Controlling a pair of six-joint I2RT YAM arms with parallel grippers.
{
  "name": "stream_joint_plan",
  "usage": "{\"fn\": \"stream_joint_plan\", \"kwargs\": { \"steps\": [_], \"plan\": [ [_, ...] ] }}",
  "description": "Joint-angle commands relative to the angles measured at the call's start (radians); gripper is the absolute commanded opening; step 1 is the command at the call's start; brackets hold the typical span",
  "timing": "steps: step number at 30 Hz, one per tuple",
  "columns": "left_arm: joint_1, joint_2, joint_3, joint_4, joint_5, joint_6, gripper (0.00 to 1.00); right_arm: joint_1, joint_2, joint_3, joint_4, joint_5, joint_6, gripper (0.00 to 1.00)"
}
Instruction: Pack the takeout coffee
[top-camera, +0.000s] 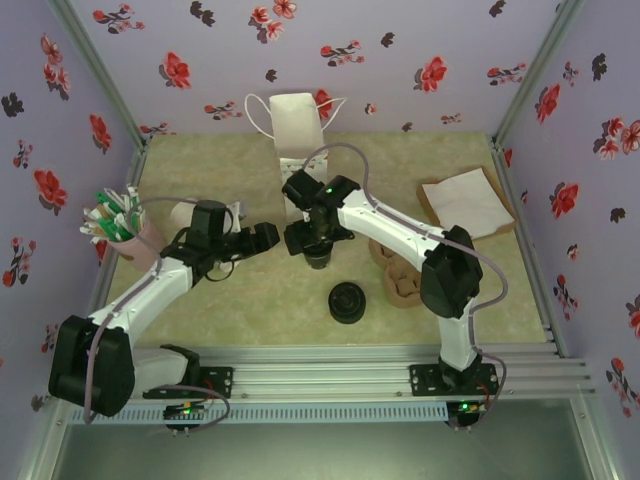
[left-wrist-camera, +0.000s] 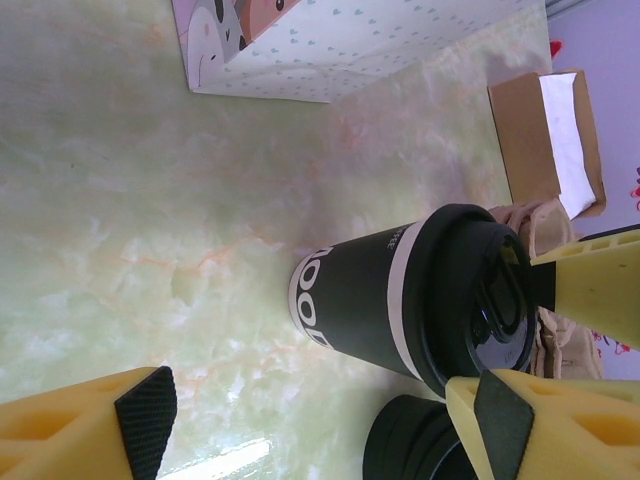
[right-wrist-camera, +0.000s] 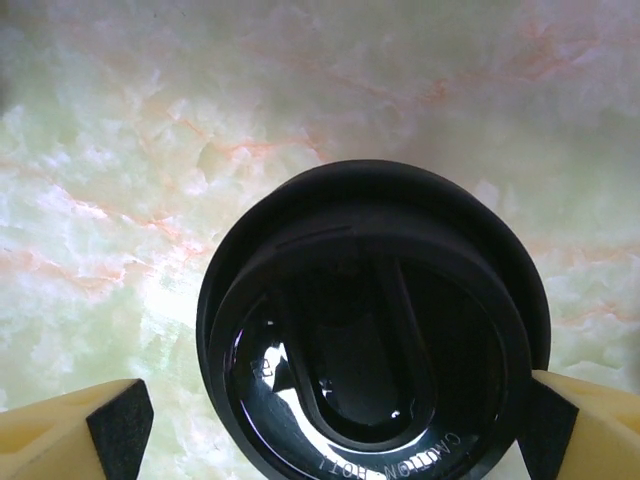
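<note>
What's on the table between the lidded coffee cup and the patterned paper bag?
Nothing; in the left wrist view, the stretch of table from the coffee cup to the paper bag is bare.

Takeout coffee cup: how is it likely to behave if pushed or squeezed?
The takeout coffee cup tapers to a narrow base, so a push near its lid would probably tip it. The glossy lid looks slippery and might pop off. Its paper-looking wall may dent if squeezed hard.
</note>
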Motion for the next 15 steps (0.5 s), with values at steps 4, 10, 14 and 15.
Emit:
{"fn": "stream_joint_plan", "kwargs": {
  "steps": [4,10,14,15],
  "plan": [
    [-0.001,0.023,0.047,-0.001,0.023,0.010,0.80,-0.011,-0.030,0.016,-0.022,-0.013,-0.008,0.97],
    [-0.027,0.052,0.078,0.001,0.022,0.009,0.77,-0.029,-0.080,-0.033,0.009,-0.029,-0.003,0.97],
    [-0.044,0.071,0.095,0.008,0.022,0.004,0.76,-0.041,-0.129,-0.087,0.044,-0.045,0.007,0.97],
    [-0.048,0.074,0.101,0.008,0.021,0.005,0.75,-0.044,-0.142,-0.101,0.053,-0.051,0.008,0.97]
  ]
}}
